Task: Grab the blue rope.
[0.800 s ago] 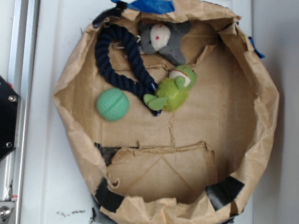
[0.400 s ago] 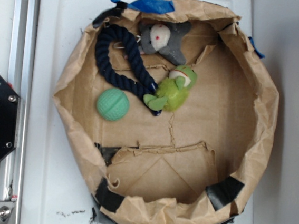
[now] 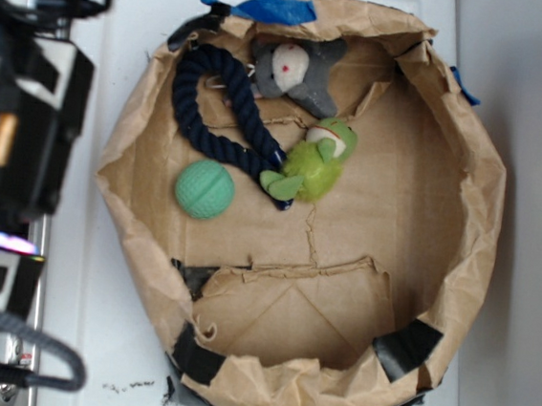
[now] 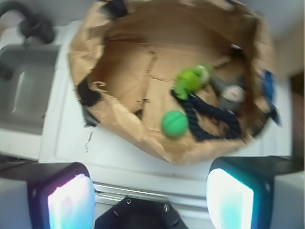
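The blue rope [image 3: 183,103] lies as a dark navy loop in the upper left of the brown paper basin [image 3: 481,214], one end running under the green frog plush [image 3: 318,160]. In the wrist view the blue rope [image 4: 195,119] sits at the right, inside the paper rim, beside the green ball [image 4: 174,124]. My gripper [image 4: 150,200] is open, its fingers wide apart with nothing between them, above the white surface and metal rail outside the basin. In the exterior view my arm [image 3: 20,112] is a blurred dark mass at the left edge, well clear of the rope.
A grey plush [image 3: 298,71] lies against the rope's top, and a green ball [image 3: 203,189] rests just below the loop. The basin's crumpled paper wall [image 4: 119,119] rises between my gripper and the toys. Bright blue tape [image 3: 275,9] marks the far rim.
My arm has swung into the exterior view at the left, covering the rail and black base. The rope and toys have not moved.
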Motion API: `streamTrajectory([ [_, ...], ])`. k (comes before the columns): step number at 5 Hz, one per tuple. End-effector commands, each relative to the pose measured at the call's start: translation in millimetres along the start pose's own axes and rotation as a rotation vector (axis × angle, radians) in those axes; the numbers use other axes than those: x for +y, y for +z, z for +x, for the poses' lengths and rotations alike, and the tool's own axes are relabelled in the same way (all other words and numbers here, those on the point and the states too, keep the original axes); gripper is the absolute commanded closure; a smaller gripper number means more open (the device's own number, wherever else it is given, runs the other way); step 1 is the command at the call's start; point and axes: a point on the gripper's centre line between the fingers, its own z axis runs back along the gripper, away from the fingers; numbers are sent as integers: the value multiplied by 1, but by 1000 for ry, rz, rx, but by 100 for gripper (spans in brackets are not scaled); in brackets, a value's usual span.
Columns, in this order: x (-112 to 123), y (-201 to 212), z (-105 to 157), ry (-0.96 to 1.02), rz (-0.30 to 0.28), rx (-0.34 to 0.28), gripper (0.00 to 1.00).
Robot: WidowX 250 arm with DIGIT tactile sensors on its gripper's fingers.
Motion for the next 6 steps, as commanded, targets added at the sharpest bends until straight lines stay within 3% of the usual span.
streamTrajectory([
  [1,11,-32,22,-86,14,6,0],
  [2,22,-49,32,-96,17,71,0],
  [3,32,-55,38,-16,12,80,0],
  [6,32,-55,38,-16,12,80,0],
])
